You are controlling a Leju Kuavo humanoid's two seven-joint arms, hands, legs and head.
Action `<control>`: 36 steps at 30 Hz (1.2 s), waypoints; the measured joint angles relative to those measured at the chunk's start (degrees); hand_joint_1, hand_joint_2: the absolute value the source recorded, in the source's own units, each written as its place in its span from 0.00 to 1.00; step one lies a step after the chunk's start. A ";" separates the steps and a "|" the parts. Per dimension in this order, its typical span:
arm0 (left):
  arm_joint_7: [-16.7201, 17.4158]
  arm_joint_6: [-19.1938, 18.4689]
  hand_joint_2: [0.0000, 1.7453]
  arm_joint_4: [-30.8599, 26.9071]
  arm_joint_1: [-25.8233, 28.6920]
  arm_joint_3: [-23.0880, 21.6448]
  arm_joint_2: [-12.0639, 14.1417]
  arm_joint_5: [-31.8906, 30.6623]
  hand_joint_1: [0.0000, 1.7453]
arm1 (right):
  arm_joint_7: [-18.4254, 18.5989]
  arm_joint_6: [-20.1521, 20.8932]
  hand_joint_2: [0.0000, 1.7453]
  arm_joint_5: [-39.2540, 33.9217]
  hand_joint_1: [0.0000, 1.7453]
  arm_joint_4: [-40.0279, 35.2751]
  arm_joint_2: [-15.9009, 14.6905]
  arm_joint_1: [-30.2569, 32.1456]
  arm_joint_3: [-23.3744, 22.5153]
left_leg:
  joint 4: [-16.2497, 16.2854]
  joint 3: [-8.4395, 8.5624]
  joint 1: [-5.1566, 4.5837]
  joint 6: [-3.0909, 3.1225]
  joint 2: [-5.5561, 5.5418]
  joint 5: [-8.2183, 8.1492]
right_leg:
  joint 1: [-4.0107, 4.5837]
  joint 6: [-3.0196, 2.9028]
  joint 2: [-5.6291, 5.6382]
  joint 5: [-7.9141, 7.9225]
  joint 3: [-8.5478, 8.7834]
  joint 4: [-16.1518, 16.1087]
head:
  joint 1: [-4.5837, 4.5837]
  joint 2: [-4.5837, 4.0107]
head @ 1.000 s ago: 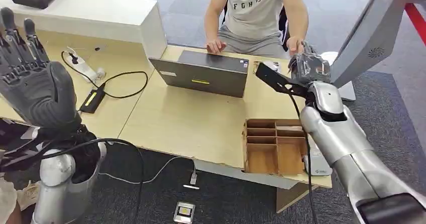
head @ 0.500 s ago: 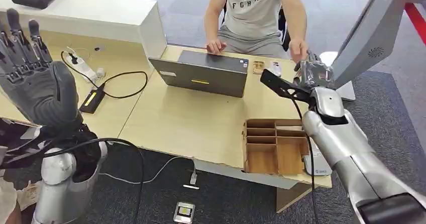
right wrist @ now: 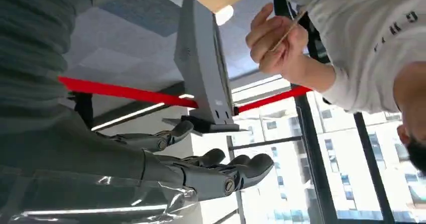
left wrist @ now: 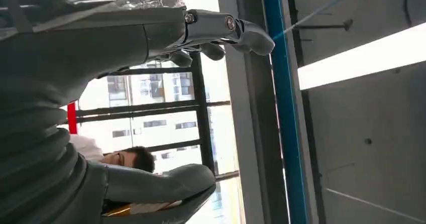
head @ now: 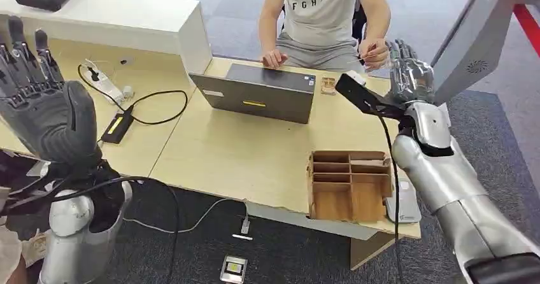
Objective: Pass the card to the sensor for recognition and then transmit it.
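— Where's the card (right wrist: 286,29)?

— In the person's hand (right wrist: 275,40), pinched thin-edge toward me. My right hand (head: 411,77) is raised beside it, fingers spread, holding nothing — I judge the handover just done. The left hand (head: 38,99) is up, open too.

— Next?

— Draw the right arm clear.

— What is sitting on the surface (head: 242,156)?
— A grey laptop (head: 258,93) is standing open mid-surface, a wooden organizer (head: 349,185) is resting near the front edge, and a black cable (head: 149,106) is trailing beside a white power strip (head: 105,83).
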 joint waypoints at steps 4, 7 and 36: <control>0.59 1.03 1.00 -0.55 1.77 1.01 0.00 -0.74 0.00 | 2.23 -1.25 1.00 -2.05 0.00 -14.61 -3.98 7.92 -2.43 | 0.00 0.02 0.00 0.00 0.00 -0.02 | 0.01 0.01 -0.02 -0.02 0.04 -0.02 | 0.02 0.00; 0.98 1.64 1.00 -1.64 3.18 1.81 0.00 -1.09 0.00 | 3.30 -2.36 1.00 -1.96 0.00 -26.56 -6.60 15.61 -4.93 | -0.01 -0.02 0.00 0.01 0.01 -0.05 | -0.01 0.01 0.00 -0.03 0.01 -0.02 | 0.02 0.00; 2.19 12.24 1.00 -8.33 12.49 4.13 0.79 -8.63 0.00 | -23.63 -23.78 1.00 -16.59 0.00 -69.10 -1.88 53.91 -15.43 | -0.10 0.12 0.03 -0.05 0.05 0.01 | 0.02 -0.09 0.01 -0.04 0.12 -0.03 | 0.00 0.00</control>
